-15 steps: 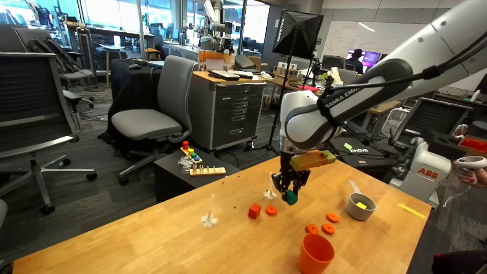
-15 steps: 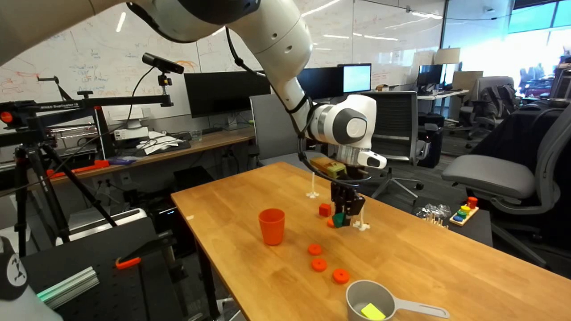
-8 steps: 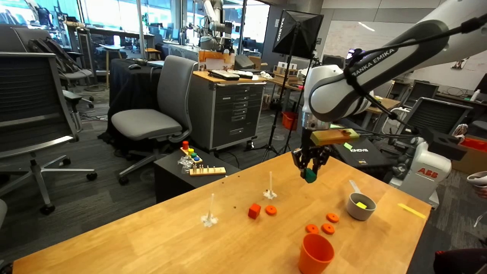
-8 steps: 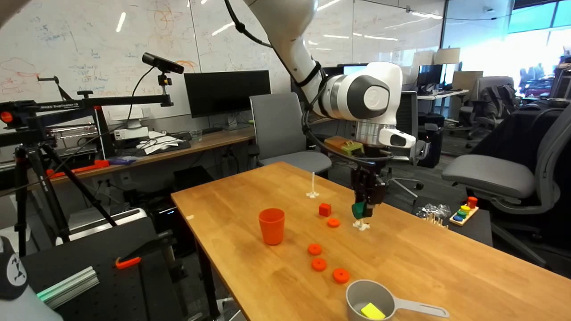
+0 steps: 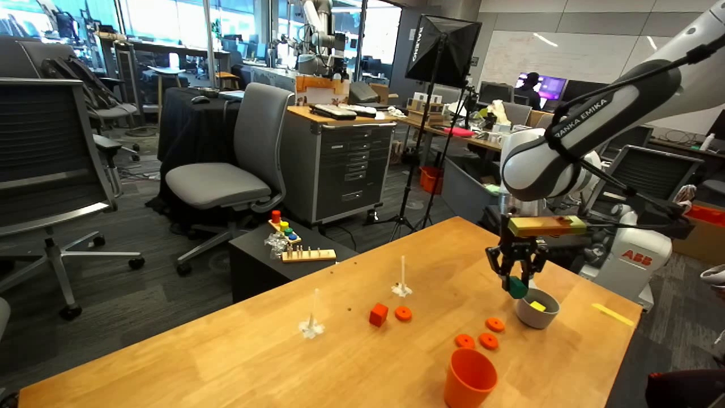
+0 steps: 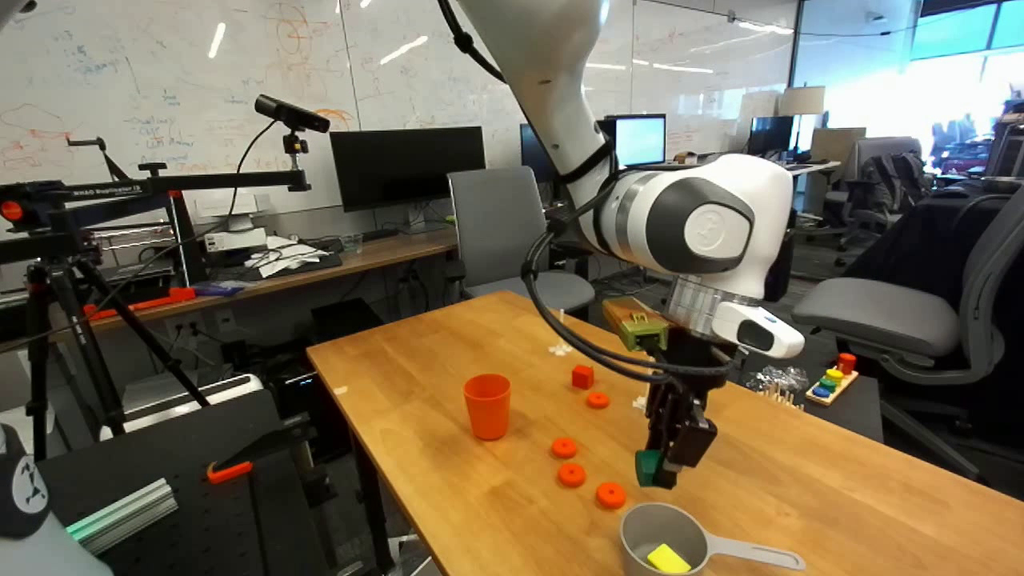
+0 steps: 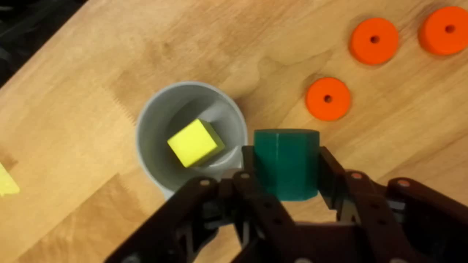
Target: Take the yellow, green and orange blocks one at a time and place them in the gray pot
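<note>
We see the pale wooden counter [image 5: 238, 357] end in a straight diagonal edge at the upper left of the wrist view, and a stretch of wood runs between that edge and the round gray pot [image 7: 155, 146]. A flat strip of yellow tape [image 5: 612, 314] lies on the same side of the pot. To the pot's other side, three flat orange discs [image 7: 328, 98] with centre holes sit between it and the tall tapered orange cup [image 6: 487, 408]. Two thin pale upright pegs [image 5: 402, 272] stand near the far edge in an exterior view, well apart from the pot. Over the wood, the dark jointed fingers [image 7: 330, 175] are clamped on the dark green bevelled block [image 7: 287, 164], which in the wrist view appears just beside the pot's pale rim; it is held a short way above the counter. The bright yellow cubic block [image 7: 192, 143] rests inside the pot, turned askew, and we find the orange-red cubic block [image 5: 379, 314] on the counter, just beside a fourth orange disc [image 5: 403, 313].
</note>
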`<move>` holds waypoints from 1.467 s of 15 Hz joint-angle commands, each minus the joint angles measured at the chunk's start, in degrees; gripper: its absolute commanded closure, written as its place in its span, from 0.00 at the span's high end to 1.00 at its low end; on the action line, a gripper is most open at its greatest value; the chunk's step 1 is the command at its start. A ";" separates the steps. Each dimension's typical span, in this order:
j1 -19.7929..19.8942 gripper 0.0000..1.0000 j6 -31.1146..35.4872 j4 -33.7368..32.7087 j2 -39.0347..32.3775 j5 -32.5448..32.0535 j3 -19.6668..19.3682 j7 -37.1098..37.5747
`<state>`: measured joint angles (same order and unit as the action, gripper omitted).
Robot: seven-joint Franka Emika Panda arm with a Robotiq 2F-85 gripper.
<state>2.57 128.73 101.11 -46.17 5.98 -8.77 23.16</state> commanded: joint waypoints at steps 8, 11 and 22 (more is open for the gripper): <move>3.25 0.74 -0.40 3.28 2.19 4.10 -0.93 1.85; 2.94 0.98 -1.03 2.24 1.10 4.86 0.25 1.07; -8.12 1.00 -1.81 -8.60 -3.09 1.59 8.21 -0.76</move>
<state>-2.19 128.57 97.41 -48.09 9.28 -0.95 23.43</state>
